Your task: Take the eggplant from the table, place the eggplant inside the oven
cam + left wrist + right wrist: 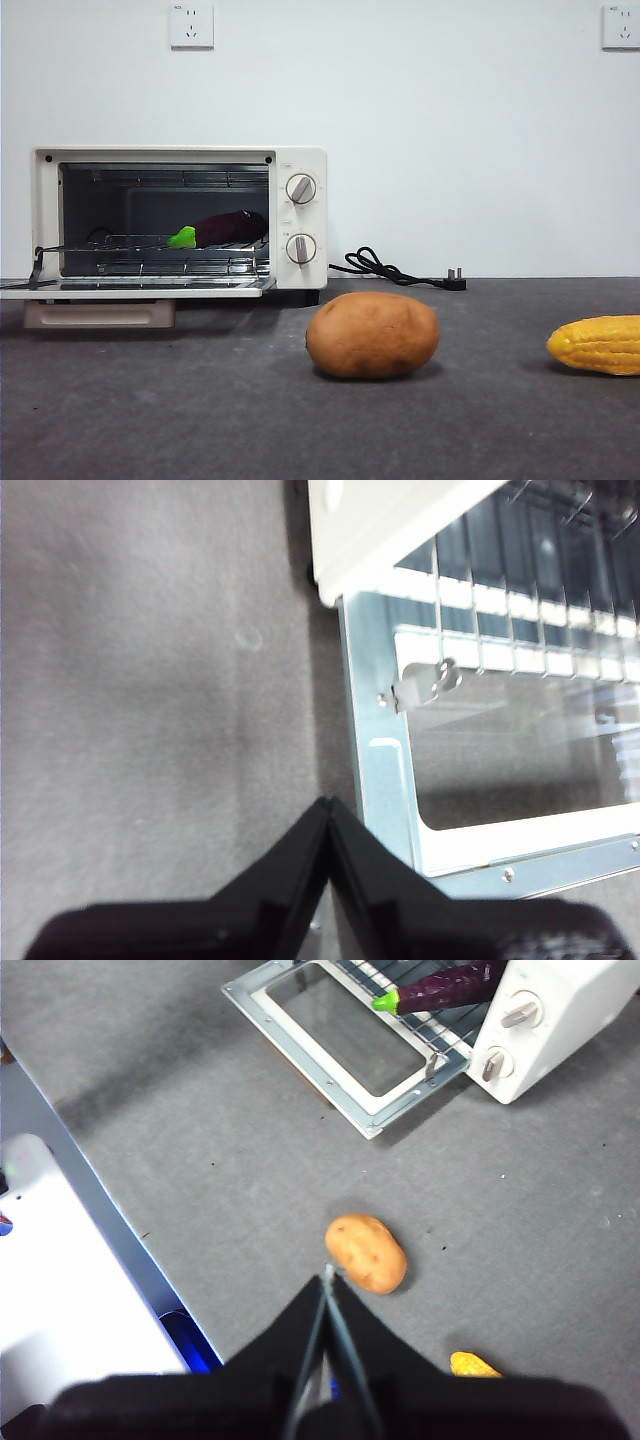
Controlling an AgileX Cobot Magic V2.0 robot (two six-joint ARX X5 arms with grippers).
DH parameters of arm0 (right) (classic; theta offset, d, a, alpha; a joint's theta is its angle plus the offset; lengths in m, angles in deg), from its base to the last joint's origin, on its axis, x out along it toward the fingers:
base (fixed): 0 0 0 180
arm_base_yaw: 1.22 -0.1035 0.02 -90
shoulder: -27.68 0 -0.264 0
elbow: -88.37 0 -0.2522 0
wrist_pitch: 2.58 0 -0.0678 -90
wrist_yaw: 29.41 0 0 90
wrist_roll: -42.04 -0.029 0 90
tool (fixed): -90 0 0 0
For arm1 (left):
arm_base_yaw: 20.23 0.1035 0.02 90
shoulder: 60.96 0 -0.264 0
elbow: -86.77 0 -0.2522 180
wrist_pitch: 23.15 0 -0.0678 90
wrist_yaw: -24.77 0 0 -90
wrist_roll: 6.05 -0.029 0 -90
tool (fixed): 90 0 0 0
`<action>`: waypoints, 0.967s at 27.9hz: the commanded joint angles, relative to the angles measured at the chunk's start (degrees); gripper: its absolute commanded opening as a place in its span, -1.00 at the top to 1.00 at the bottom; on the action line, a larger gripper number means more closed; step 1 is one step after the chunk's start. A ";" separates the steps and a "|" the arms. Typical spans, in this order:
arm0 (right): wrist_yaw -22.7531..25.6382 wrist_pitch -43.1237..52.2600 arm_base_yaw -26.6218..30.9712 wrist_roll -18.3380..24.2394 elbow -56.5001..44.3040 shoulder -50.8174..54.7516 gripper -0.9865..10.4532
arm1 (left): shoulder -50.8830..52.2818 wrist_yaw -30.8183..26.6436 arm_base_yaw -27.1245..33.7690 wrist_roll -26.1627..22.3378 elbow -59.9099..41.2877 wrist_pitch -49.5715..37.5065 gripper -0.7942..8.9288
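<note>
The dark purple eggplant [226, 228] with its green cap lies on the wire rack inside the cream-white oven [300, 160], whose door [140, 290] hangs open and flat. The right wrist view shows the eggplant [445, 987] on the rack past the open door [300, 1035]. My left gripper [328, 805] is shut and holds nothing; it hovers over the grey table [150, 680] beside the corner of the open door [385, 790]. My right gripper [328, 1272] is shut and empty, high above the table near the potato. Neither gripper shows in the front view.
A brown potato [372, 335] sits mid-table, and a yellow corn cob [598, 344] lies at the right edge. The oven's black power cord [395, 270] trails behind on the table. A white and blue base [70, 1290] borders the table in the right wrist view.
</note>
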 commanded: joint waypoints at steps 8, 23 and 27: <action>0.04 -0.70 -0.02 0.37 -0.04 -0.02 0.85 | -1.33 2.49 -0.20 -0.15 -7.50 -6.73 0.85; 0.02 -0.68 -0.02 0.37 -0.04 -0.02 0.85 | -1.33 6.51 -2.25 2.62 -19.85 -19.78 0.85; 0.02 -0.70 -0.02 0.33 -0.04 -0.02 0.85 | -1.33 6.67 -2.47 3.10 -22.32 -22.71 0.85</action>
